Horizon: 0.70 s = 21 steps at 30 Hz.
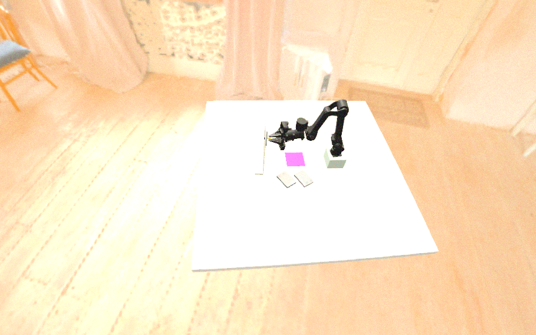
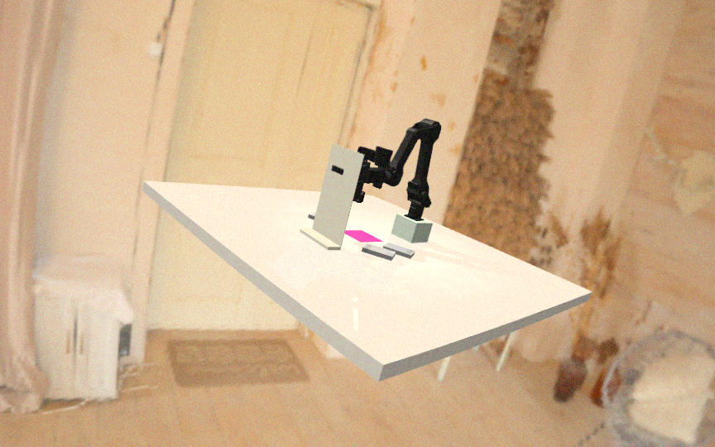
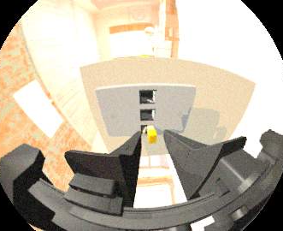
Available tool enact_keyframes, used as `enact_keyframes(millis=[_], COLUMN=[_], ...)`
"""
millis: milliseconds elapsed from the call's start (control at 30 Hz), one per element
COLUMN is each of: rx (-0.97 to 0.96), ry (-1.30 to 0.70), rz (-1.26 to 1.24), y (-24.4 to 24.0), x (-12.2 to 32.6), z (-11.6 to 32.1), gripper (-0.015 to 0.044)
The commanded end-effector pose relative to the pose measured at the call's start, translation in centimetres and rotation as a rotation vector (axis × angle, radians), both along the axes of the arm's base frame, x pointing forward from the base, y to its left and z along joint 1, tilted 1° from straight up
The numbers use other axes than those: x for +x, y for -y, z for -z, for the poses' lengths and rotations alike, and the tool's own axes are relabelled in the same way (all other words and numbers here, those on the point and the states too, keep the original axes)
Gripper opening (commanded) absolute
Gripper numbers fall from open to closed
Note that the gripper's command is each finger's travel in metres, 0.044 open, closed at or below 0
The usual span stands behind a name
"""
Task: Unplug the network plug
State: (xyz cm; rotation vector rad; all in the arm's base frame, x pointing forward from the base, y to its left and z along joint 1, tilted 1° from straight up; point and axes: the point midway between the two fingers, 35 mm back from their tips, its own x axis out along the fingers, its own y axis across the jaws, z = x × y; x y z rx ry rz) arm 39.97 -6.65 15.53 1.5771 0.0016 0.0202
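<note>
1. My gripper [image 1: 269, 136] [image 2: 364, 173] [image 3: 151, 133] is partly open, its fingertips either side of the yellow plug [image 1: 269, 138] [image 3: 152, 137] with a gap showing at each side, so I judge I hold nothing
2. The plug sits at the lowest opening of the grey faceplate [image 3: 120, 107] on the upright panel [image 1: 263, 158] [image 2: 342, 194] [image 3: 167, 70]; I cannot make out its tab
3. If I close off-centre, one finger may meet the plug first and push it sideways
4. If I pull with the tab unpressed, the lock may hold and my fingers slip, or the panel may tip
5. If I grip only the plug's end, it may twist loose on the way to the magenta square [image 1: 294, 159] [image 2: 362, 236]
6. My wrist view shows the gaps beside the plug, which the top view makes too small to judge; the top and exterior views show the square, which I cannot find in the wrist view; the exterior view shows the panel's back, which hides the plug
</note>
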Motion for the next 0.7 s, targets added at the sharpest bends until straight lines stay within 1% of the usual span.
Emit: enact_keyframes(millis=[0,600,667], rx=[0.004,0.004,0.004], ry=[0.007,0.007,0.007], rz=[0.004,0.004,0.004], y=[0.11,0.11,0.11], x=[0.22,0.22,0.22], z=[-0.27,-0.27,-0.27], gripper=[0.0123,0.0003,0.0000])
